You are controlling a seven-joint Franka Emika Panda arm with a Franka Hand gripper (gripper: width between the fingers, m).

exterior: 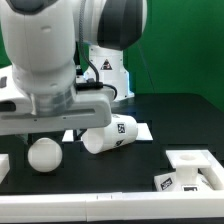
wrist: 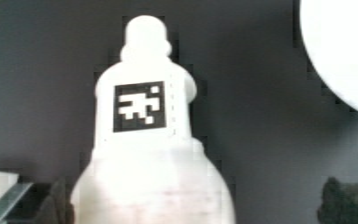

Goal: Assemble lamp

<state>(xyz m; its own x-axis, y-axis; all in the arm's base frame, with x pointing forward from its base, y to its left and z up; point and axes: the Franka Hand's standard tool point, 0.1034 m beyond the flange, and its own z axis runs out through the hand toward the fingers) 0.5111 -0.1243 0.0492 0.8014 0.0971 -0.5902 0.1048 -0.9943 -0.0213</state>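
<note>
Three lamp parts, none joined, so by the look of it the assembly is at or near its start. The base sits alone on the black table at the exterior view's right, with nothing seated in it. The shade lies on its side near the middle, tag facing the camera. The bulb rests on the table at the exterior view's left, well apart from the base and just under the big white arm, which partly hides the claw in that view. The wrist view shows what is most likely that bulb lengthwise, tag on its neck and the narrow end pointing away from the camera. The gripper straddles its wide end with the jaws apart, a wide dark gap on the right only, nothing clamped (contact looks nil, though the picture is blurry). A round white edge beside it cannot be identified. Judged from this: bulb pick not yet done; seating the bulb in the base and fitting the shade are all left.
</note>
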